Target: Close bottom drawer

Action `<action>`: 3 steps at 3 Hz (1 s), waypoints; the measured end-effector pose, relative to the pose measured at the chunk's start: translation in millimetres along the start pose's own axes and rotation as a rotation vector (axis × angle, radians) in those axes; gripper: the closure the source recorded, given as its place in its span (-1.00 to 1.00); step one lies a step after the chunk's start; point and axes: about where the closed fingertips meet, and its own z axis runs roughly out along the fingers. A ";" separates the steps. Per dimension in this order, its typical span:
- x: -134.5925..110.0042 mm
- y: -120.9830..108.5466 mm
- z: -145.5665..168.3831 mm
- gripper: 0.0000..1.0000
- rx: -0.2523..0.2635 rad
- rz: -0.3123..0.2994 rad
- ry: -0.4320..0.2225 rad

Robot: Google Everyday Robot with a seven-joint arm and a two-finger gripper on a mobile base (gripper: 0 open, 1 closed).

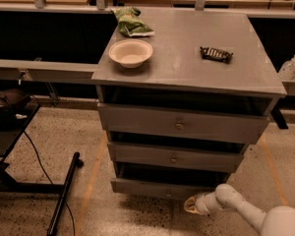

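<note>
The grey wooden cabinet [187, 53] has three drawers. The bottom drawer [152, 188] is the lowest and narrowest, with a low plain grey front near the floor; it stands pulled out a little, with a dark gap above its front. My gripper [191, 205] sits at the end of the white arm [246, 213] coming from the lower right. It is low by the floor, right at the drawer front's right part.
On the cabinet top lie a white bowl [131, 52], a green bag [132, 23] and a dark wrapped bar [216, 53]. A black stand with cable [64, 193] is on the floor at left. A bottle [288, 67] stands at right.
</note>
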 end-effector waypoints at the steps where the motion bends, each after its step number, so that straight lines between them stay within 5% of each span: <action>1: 0.5 19.2 17.1 1.00 -0.013 -0.033 0.013; 3: 2.7 27.1 43.5 1.00 -0.023 -0.076 0.017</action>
